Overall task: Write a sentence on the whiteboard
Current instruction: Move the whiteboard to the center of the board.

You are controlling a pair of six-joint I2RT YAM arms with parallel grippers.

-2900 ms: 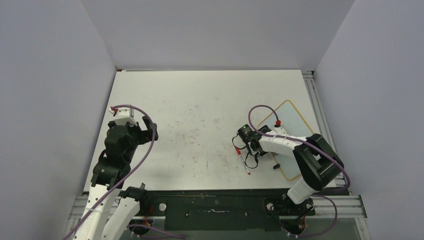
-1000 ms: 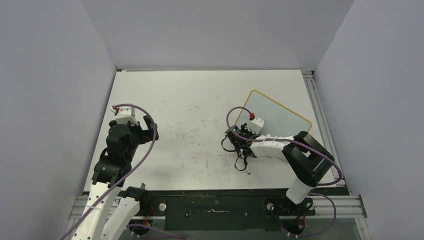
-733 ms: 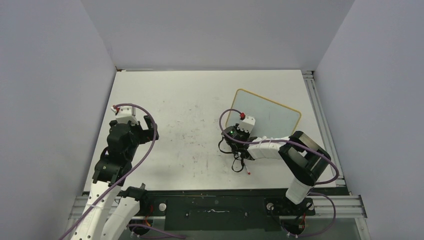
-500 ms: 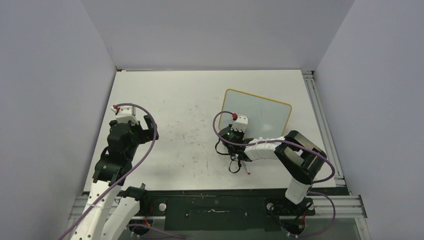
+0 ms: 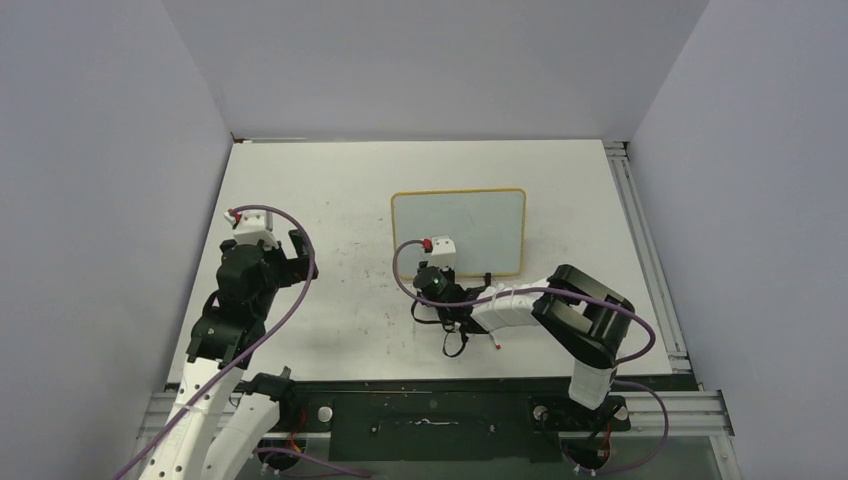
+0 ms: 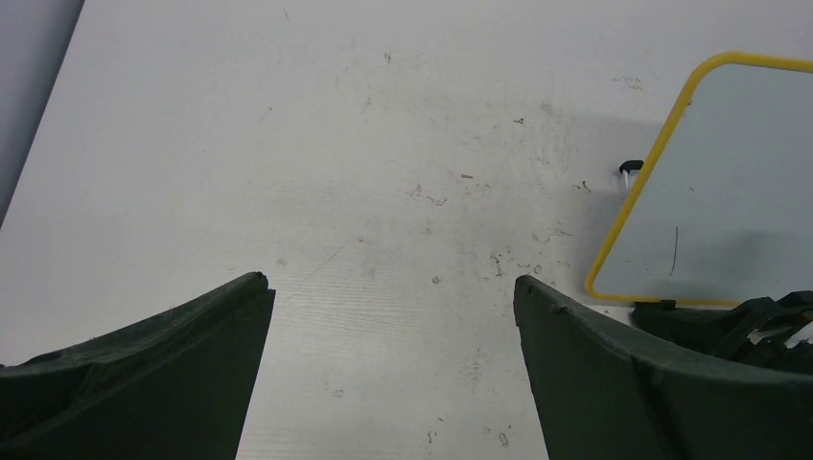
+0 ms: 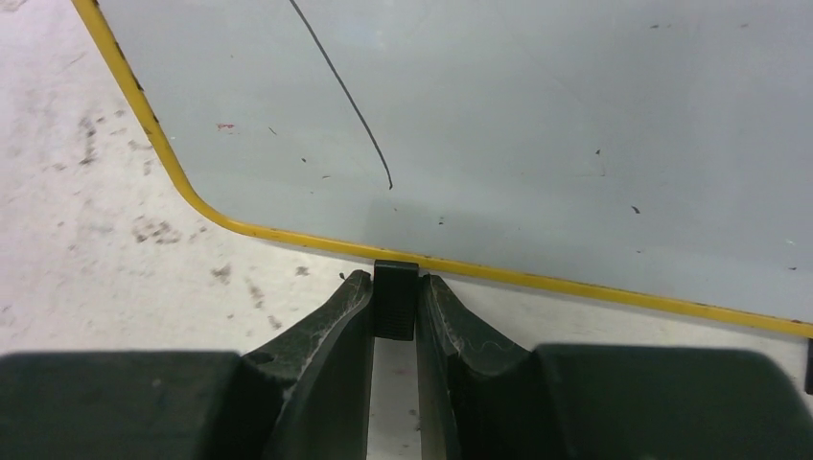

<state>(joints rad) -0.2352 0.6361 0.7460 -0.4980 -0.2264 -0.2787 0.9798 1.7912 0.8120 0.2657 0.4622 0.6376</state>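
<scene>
The whiteboard, white with a yellow-tan frame, lies flat near the table's middle, its long sides level across the top view. My right gripper is at its near edge, shut on a small black foot of the board just outside the frame, close to a rounded corner. No sentence shows on the board's face, only one thin dark stroke and a few specks. My left gripper stands wide open over bare tabletop at the left, apart from the board.
A marker with a red tip lies on the table beside the right forearm, partly hidden by it. Grey scuffs dot the tabletop. Grey walls close three sides, and a metal rail runs along the right edge.
The right gripper has dragged the whiteboard from the right side leftward to the middle, turning it from slanted to level. The left arm has stayed put.
</scene>
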